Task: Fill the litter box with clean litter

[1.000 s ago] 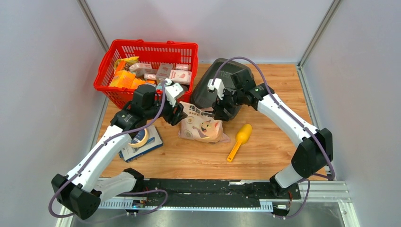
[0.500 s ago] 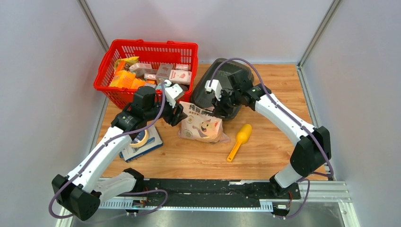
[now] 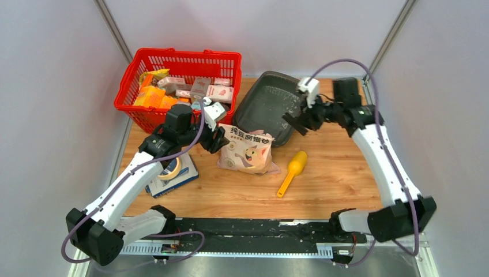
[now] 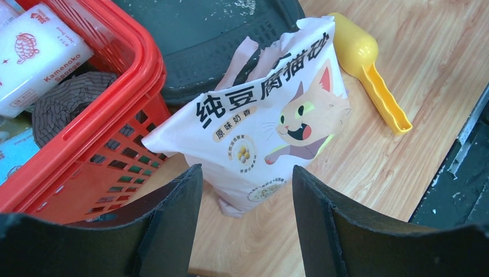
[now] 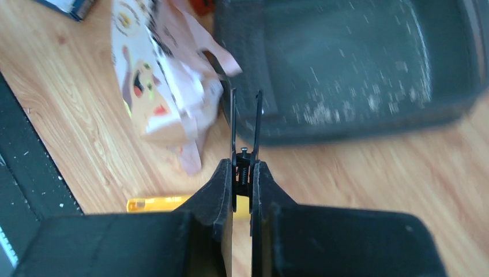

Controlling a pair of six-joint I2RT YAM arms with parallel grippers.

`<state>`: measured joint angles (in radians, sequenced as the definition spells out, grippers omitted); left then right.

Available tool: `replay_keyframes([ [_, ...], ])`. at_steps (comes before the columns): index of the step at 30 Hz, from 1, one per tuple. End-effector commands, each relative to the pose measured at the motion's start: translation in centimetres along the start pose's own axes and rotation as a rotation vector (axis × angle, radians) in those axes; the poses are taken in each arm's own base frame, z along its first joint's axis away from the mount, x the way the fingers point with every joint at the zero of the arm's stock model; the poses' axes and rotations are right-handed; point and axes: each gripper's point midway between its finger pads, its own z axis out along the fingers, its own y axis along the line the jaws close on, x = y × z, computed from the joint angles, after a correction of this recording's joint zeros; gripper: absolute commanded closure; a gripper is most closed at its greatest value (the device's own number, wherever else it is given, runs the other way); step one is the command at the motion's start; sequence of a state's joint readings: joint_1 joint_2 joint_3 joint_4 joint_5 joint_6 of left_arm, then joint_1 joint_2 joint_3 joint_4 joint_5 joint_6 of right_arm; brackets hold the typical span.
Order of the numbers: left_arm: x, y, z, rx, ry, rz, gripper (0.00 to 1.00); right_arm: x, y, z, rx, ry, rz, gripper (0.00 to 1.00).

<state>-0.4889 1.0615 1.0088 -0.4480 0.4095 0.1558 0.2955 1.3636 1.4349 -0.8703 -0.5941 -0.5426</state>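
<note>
On the wooden tabletop (image 3: 334,173) your left jaws gape at the torn bag (image 3: 248,151), right jaws closed on a thin black two-pronged tool; a clumsy grab could spill it.

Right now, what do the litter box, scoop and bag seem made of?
The litter box looks matte dark grey moulded plastic, by its rounded rim. The scoop: smooth one-piece yellow plastic, probably. The bag seems thin printed film; it creases.
</note>
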Motion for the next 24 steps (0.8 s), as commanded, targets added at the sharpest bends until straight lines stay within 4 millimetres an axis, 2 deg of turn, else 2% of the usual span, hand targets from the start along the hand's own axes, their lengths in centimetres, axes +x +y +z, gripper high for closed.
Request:
replay_keyframes([
  [1, -1.8, 0.2, 0.5, 0.014, -0.053, 0.015, 0.34, 5.4, 0.8, -3.9, 0.042, 0.035, 0.284, 1.0],
  [3, -1.8, 0.3, 0.8, 0.022, -0.049, 0.01, 0.34, 8.9, 1.1, -4.5, 0.041, 0.056, 0.463, 1.0],
  [5, -1.9, 0.3, 1.2, 0.029, -0.046, 0.005, 0.34, 11.4, 1.6, -5.2, -0.006, 0.049, 0.628, 1.0],
  [6, -1.9, 0.3, 1.3, 0.034, -0.046, 0.006, 0.35, 13.5, 2.2, -4.7, -0.043, 0.083, 0.692, 1.0],
  [9, -2.3, 0.3, 1.7, 0.047, -0.044, 0.0, 0.35, 16.7, 2.4, -4.5, -0.069, 0.102, 0.822, 1.0],
  [12, -2.5, 0.3, 1.9, 0.052, -0.045, -0.005, 0.36, 17.5, 0.7, -4.4, -0.061, 0.088, 0.908, 0.99],
  [13, -2.5, 0.3, 2.0, 0.055, -0.045, -0.005, 0.36, 18.4, 0.3, -4.0, -0.065, 0.114, 0.983, 0.98],
  [14, -2.4, 0.3, 2.0, 0.057, -0.043, -0.006, 0.36, 19.5, -1.0, -3.9, -0.01, 0.128, 1.008, 0.98],
  [17, -2.3, 0.3, 2.0, 0.058, -0.046, -0.005, 0.36, 21.4, -2.2, -3.4, 0.018, 0.175, 1.104, 0.96],
  [21, -2.2, 0.3, 1.9, 0.052, -0.043, -0.002, 0.36, 21.4, -4.1, -3.0, 0.05, 0.176, 1.066, 0.98],
  [24, -1.9, 0.3, 1.7, 0.049, -0.032, 0.011, 0.36, 22.9, -5.1, -2.6, 0.086, 0.216, 1.05, 0.98],
])
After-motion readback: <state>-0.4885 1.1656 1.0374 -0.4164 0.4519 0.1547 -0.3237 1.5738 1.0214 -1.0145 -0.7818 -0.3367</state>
